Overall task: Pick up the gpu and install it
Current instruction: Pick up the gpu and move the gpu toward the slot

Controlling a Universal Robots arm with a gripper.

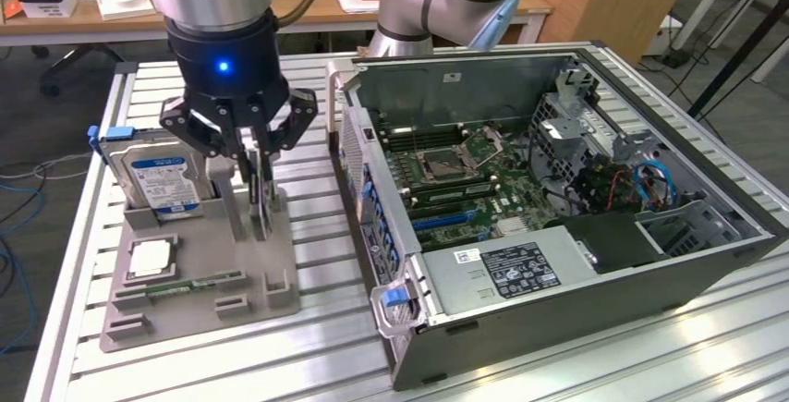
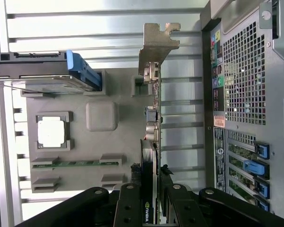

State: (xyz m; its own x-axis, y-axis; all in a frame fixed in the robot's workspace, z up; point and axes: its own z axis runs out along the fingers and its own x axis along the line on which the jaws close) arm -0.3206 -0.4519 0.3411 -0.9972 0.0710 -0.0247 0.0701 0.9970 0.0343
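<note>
The gripper is closed on the gpu, with one finger on each face of the card. The gpu hangs on edge above the grey holder, between the hard drive and the open case.

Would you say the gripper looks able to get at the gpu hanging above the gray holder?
Yes: the gripper is already closed on the gpu, which hangs on edge above the gray holder, and nothing lies between them.
</note>
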